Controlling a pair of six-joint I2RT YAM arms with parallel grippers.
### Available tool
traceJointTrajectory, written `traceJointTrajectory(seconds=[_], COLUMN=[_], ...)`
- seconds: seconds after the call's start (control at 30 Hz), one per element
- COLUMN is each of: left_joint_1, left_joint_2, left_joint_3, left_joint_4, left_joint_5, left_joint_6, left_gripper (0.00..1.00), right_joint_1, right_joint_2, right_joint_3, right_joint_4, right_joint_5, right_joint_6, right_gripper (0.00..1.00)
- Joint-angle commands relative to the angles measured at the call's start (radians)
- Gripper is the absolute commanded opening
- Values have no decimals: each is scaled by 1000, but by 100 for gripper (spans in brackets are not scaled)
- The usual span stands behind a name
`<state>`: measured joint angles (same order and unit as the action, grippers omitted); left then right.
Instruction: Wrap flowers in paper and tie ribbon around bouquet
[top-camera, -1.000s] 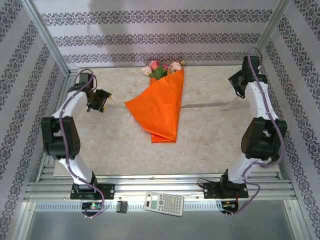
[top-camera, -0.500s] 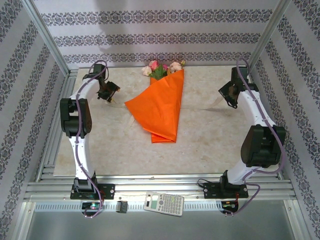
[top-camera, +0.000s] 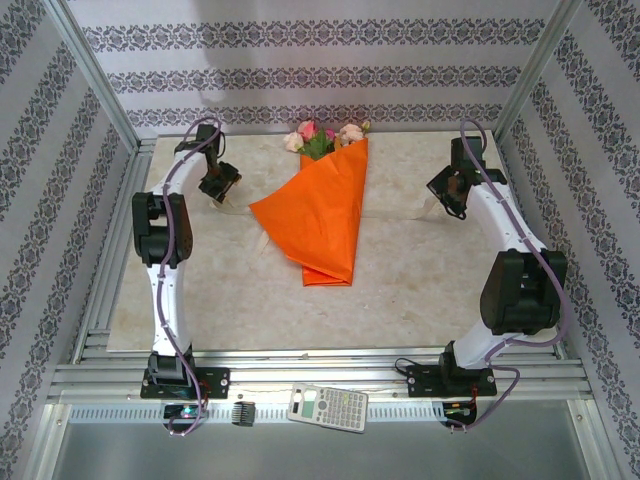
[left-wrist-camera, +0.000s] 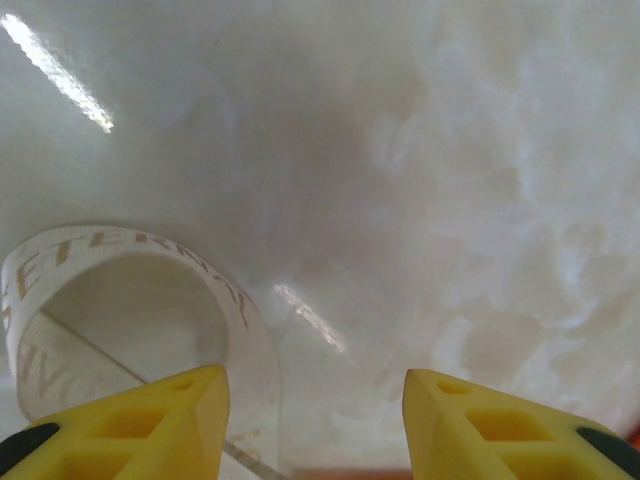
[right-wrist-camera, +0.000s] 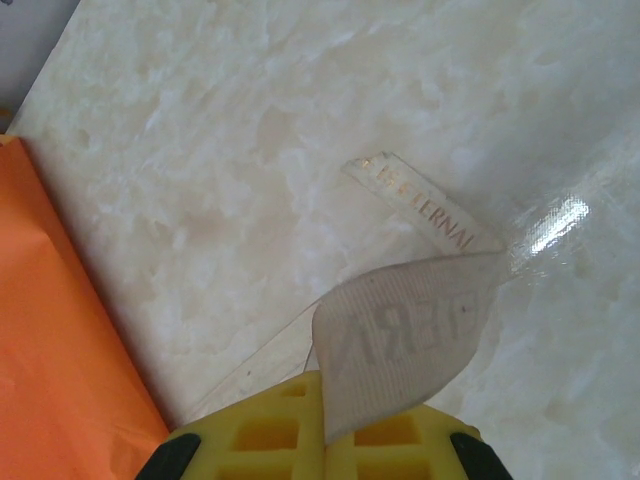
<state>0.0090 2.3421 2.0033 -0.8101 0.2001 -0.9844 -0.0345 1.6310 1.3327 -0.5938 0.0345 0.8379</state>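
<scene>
White arms (top-camera: 165, 295) with black joints (top-camera: 520, 290), purple cables (top-camera: 205, 122), yellow jaws.

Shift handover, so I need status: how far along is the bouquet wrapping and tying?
Done: the flowers sit wrapped in the orange paper cone. In hand: the right fingers are shut on the ribbon, while the left fingers stand open beside a ribbon loop. To do: tying; no knot shows around the cone.
</scene>
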Motion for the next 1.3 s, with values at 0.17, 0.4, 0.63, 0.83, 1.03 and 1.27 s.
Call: traceJointTrajectory(seconds=[0.17,0.4,0.63,0.83,1.03,1.27], left_joint_1=[4,17,85,120,129,91], left_joint_2=[80,-4,-372,-592,-757,-831], left_joint_3=[82,0,-387,-628,-803,-809], left_joint_4=[-102,-74,198,355,698,698], left_joint_5=[-28,-61,-30,19,101,327], left_joint_6=[-8,17,-74,-170,-253,-229], left_gripper=[34,0,0,0,0,0], right_joint_1=[11,23,30,35,39,41], right_joint_2=[-5,7,8,7,-2,13], right_joint_3=[5,9,-5,-18,-30,-34], right_joint_4=[8,12,18,22,23,32], right_joint_5=[3,3,-1,-14,-35,-85], right_joint_6=[12,16,12,2,-9,-12], right_gripper=[0,0,0,0,0,0])
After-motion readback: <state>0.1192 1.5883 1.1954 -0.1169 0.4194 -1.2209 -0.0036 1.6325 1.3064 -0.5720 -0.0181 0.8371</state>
